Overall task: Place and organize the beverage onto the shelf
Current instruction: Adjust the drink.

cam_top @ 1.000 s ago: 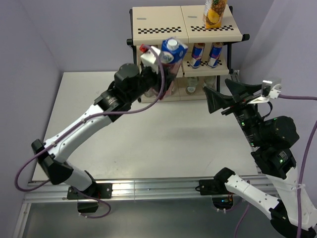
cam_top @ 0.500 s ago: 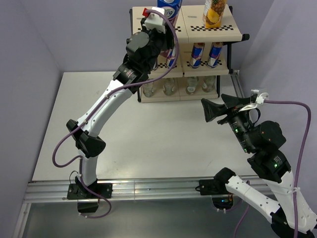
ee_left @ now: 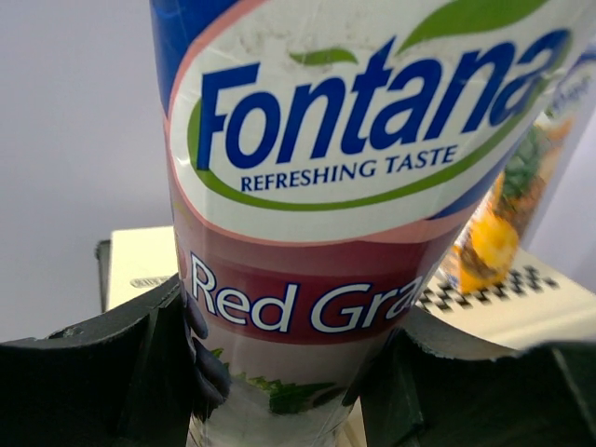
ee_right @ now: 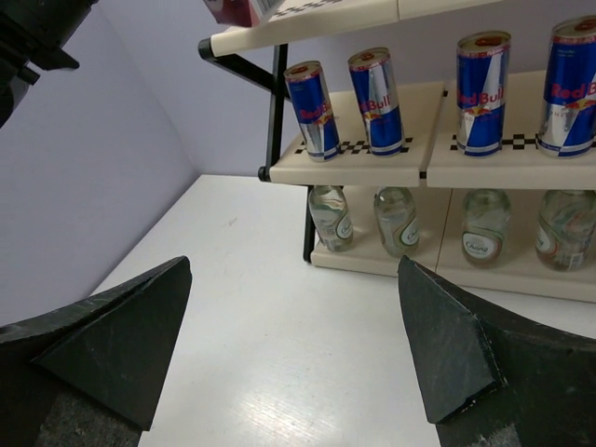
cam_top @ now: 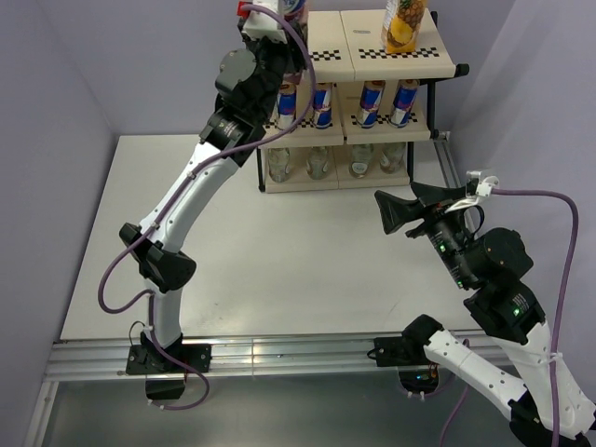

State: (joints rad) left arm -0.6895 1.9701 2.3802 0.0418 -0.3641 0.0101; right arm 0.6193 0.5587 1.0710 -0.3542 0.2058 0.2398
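White counter [cam_top: 307, 251], lilac walls [cam_top: 112, 65]; from above, our left claw [cam_top: 279, 23] holds the carton [cam_top: 292, 7], shelf [cam_top: 363, 37] top below it. Left wrist: we grip its lower body, and it looks like stiff card, crushable, probably top-heavy. Right wrist: right claw [ee_right: 298, 358] wide, empty, cans [ee_right: 372, 88] ahead.

The shelf [cam_top: 368, 37] stands at the worktop's [cam_top: 279, 242] far edge. Bottles [cam_top: 360, 160] line the bottom tier and cans [cam_top: 372, 102] the middle. A carton [cam_top: 403, 23] stands on the top tier's right, the second carton [ee_left: 345, 186] at its left.

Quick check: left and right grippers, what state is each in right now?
Left gripper: closed on the Fontana red grape juice carton.
Right gripper: open, holding nothing.
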